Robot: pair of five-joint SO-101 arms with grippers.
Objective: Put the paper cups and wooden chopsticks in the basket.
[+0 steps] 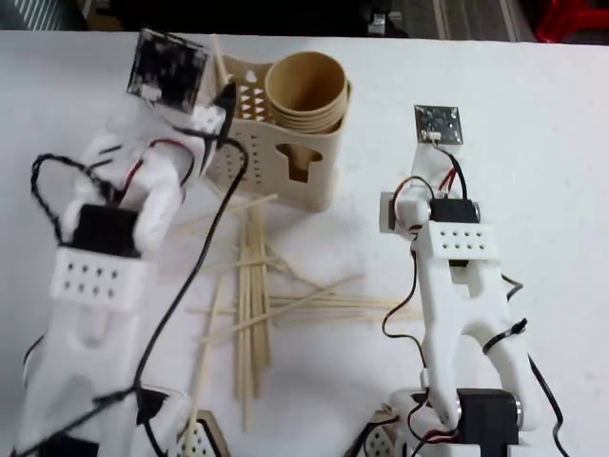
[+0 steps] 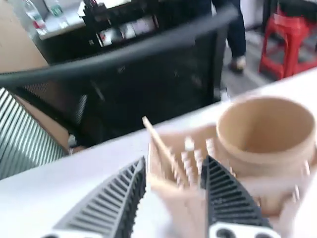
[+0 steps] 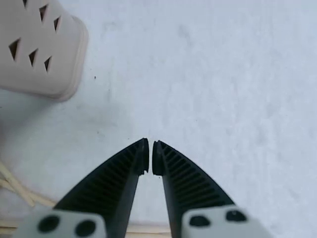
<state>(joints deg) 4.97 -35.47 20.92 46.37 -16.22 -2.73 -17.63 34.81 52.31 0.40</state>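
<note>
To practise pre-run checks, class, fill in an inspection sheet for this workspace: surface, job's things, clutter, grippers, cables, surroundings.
Surface: white table.
Job's things: beige basket holds stacked paper cups in one compartment and at least one wooden chopstick in another; loose chopsticks lie in a crossed pile in front of the basket.
Clutter: nothing seen.
Grippers: left gripper open at the basket's corner; right gripper shut over bare table beside the basket.
Cables: black cable trails from the left arm past the pile; wires run along the right arm.
Surroundings: black mesh chair, red stool.
</note>
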